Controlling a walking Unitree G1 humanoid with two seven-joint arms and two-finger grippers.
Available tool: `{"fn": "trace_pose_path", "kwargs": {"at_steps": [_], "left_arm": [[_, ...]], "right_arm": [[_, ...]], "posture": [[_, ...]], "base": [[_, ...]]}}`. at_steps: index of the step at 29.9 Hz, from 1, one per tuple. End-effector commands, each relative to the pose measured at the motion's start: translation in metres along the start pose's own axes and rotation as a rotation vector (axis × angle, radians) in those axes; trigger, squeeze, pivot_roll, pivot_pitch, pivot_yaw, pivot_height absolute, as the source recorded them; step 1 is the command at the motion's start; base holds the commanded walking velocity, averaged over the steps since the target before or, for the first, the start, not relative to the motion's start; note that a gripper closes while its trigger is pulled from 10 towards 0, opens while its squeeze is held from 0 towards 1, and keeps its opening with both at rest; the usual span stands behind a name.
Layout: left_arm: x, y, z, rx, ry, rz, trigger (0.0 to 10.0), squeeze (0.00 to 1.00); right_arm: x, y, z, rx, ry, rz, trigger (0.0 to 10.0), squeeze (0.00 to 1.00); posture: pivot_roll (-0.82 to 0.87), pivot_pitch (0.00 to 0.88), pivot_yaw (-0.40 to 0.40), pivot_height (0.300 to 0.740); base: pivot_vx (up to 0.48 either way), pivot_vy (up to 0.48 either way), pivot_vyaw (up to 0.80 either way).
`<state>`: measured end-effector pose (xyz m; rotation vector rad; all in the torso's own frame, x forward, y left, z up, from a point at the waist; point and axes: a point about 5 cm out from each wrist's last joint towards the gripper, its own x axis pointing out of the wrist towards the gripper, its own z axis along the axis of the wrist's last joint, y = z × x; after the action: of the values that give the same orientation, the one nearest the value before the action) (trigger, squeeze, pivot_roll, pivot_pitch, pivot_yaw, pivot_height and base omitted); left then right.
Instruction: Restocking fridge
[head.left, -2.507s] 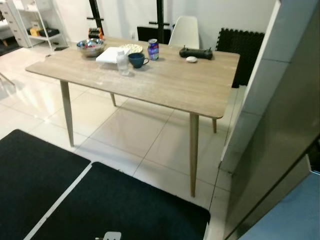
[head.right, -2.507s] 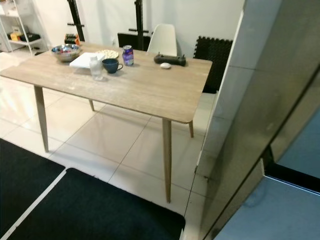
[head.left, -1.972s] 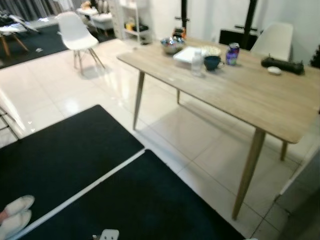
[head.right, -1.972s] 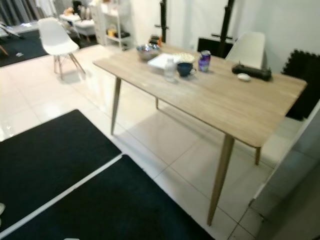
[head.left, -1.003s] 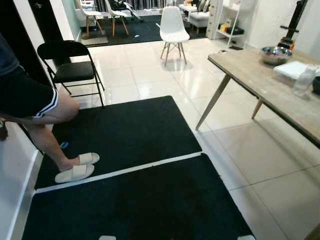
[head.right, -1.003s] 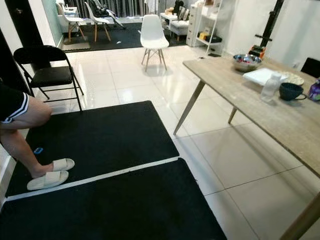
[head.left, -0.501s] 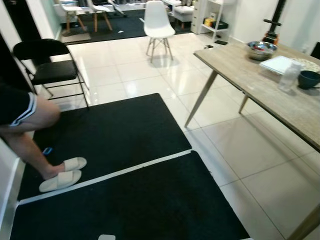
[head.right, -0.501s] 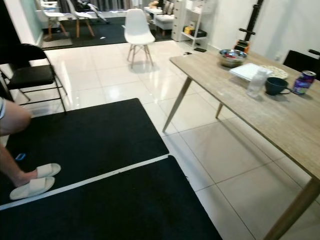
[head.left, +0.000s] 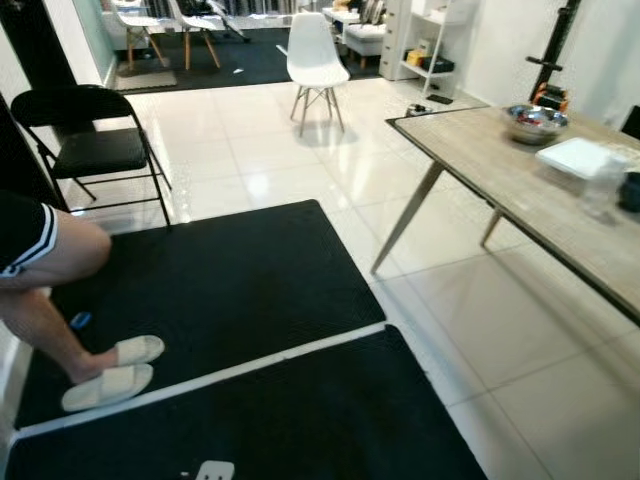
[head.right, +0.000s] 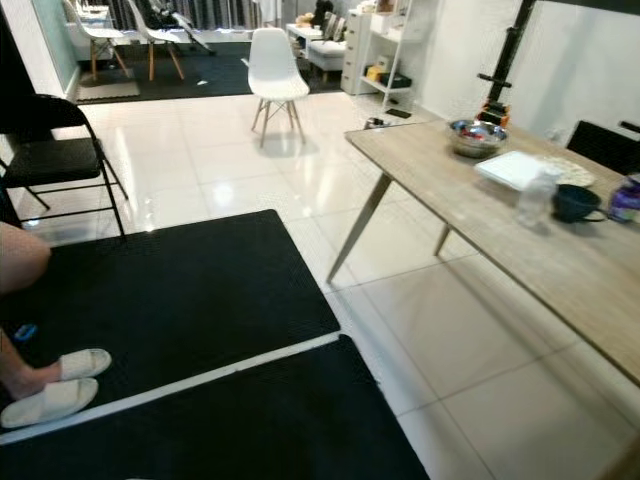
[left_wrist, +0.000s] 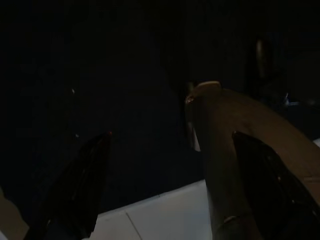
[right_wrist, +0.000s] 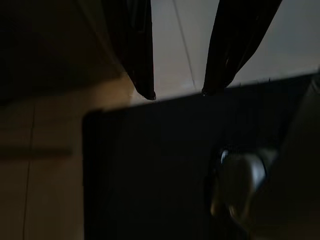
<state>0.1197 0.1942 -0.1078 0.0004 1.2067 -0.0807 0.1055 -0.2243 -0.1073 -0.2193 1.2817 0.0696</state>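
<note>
A wooden table (head.right: 470, 215) stands at the right. On it are a metal bowl (head.right: 476, 135), a white tray (head.right: 518, 168), a clear water bottle (head.right: 536, 203), a dark blue mug (head.right: 575, 203) and a can (head.right: 626, 198) at the frame edge. Both arms hang low over the floor, away from the table. My left gripper (left_wrist: 171, 133) is open above a dark mat with nothing between its fingers. My right gripper (right_wrist: 177, 94) is open too, over the edge of a black mat and pale tile.
A person's bare legs in pale slippers (head.left: 105, 372) stand on the black mat (head.left: 220, 275) at the left. A black folding chair (head.left: 85, 140) is behind them. A white chair (head.left: 312, 55) and white shelves (head.left: 435, 40) stand farther back. Glossy tile lies between the mats and the table.
The camera has swung left, away from the grey fridge door and the table's near end, toward the open room. The person and chairs have come into view. Nothing on the table has moved.
</note>
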Motion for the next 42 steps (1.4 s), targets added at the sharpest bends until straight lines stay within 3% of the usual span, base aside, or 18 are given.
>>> {"fn": "trace_pose_path", "kwargs": {"at_steps": [1,16,35,42], "left_arm": [[-0.0006,-0.0032,-0.0137,-0.003,0.053,-0.009,10.0,0.0],[-0.0011,-0.0015,-0.0148,0.0,0.054,-0.007,10.0,0.0],[-0.0014,0.0008,-0.0137,0.008,0.052,-0.007,10.0,0.0],[-0.0015,0.0015,-0.013,0.01,0.05,-0.007,10.0,0.0]], "right_arm": [[0.0003,0.0012,0.0018,0.005,0.002,-0.001,10.0,0.0],[0.0001,0.0019,-0.0021,0.017,0.011,0.002,10.0,0.0],[0.0001,0.0015,-0.0027,-0.028,0.021,-0.004,10.0,0.0],[0.0002,0.0022,-0.0036,-0.03,0.032,0.003,10.0,0.0]], "posture": [[-0.09,0.0,-0.018,0.74],[-0.09,0.0,-0.018,0.74],[-0.09,0.0,-0.019,0.74],[-0.09,0.0,-0.017,0.74]], "base": [[0.356,0.0,0.0],[0.351,0.0,-0.8],[0.338,0.0,0.0],[0.326,0.0,-0.8]]}}
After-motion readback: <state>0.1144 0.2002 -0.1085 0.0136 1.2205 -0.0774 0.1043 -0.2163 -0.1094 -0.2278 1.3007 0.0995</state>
